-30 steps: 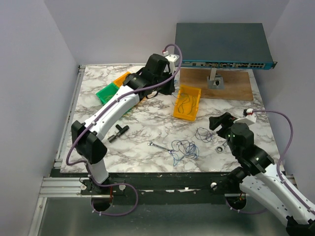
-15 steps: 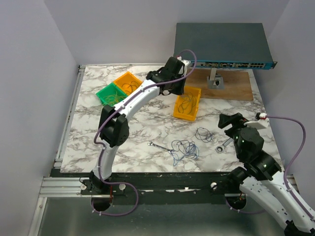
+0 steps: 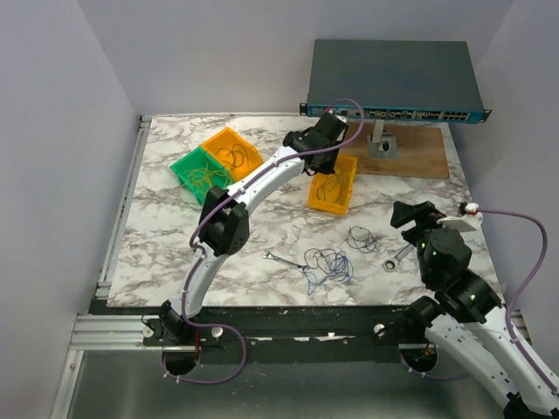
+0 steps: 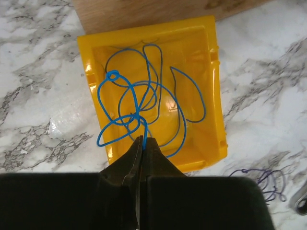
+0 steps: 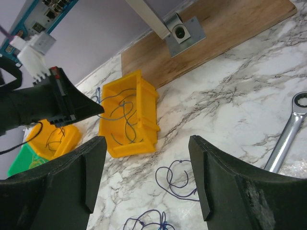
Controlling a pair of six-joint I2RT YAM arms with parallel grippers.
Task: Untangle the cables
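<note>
My left gripper [image 3: 320, 155] is over the yellow bin [image 3: 334, 183], shut on a bright blue wire [image 4: 113, 75] that hangs in loops into the bin [image 4: 192, 52]; the jaws pinch it at the tips [image 4: 142, 140]. A darker blue wire [image 4: 161, 62] lies inside the bin. A tangle of blue and other thin cables [image 3: 327, 263] lies on the marble near the front edge, and a separate dark blue loop [image 3: 361, 237] lies to its right. My right gripper [image 3: 412, 214] is open and empty, above and behind that loop [image 5: 180, 179], with its fingers [image 5: 91, 177] spread wide.
An orange bin [image 3: 231, 150] and a green bin [image 3: 199, 170] with wires sit at the back left. A silver wrench [image 3: 281, 259] lies left of the tangle and a ring wrench [image 3: 397, 256] right of the loop. A network switch [image 3: 393, 83] stands over a wooden board [image 3: 410, 150].
My left arm has come down and a little to the right over the yellow bin, carrying the blue wire. My right gripper has drawn back a little to the right.
</note>
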